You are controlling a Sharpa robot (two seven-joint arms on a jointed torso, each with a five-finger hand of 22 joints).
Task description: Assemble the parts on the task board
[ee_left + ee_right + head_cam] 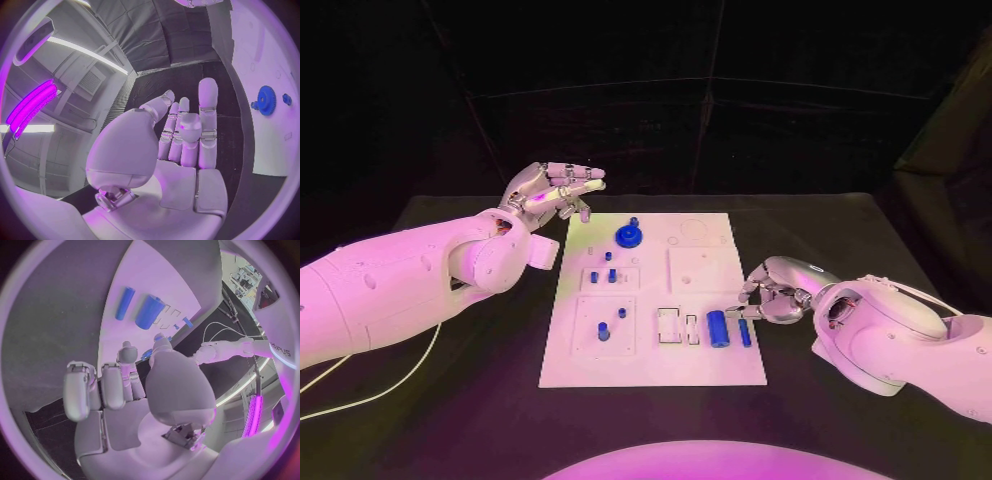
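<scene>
The white task board [661,360] lies mid-table. On it a blue gear [630,236] stands at the far end, small blue pegs [603,275] sit in the left column, and a thick blue cylinder [717,328] lies beside a slim one [744,332] near the right edge. My left hand [554,190] hovers off the board's far left corner, fingers spread, holding nothing; the gear [267,100] lies beyond its fingers [187,130]. My right hand [776,292] is at the board's right edge with fingers curled, and no blue part shows pinched between thumb and a finger.
A pale cable [387,385] trails across the black table under my left arm. Empty white slots [678,326] lie just left of the thick cylinder. Recessed square plates [697,268] sit in the board's right column.
</scene>
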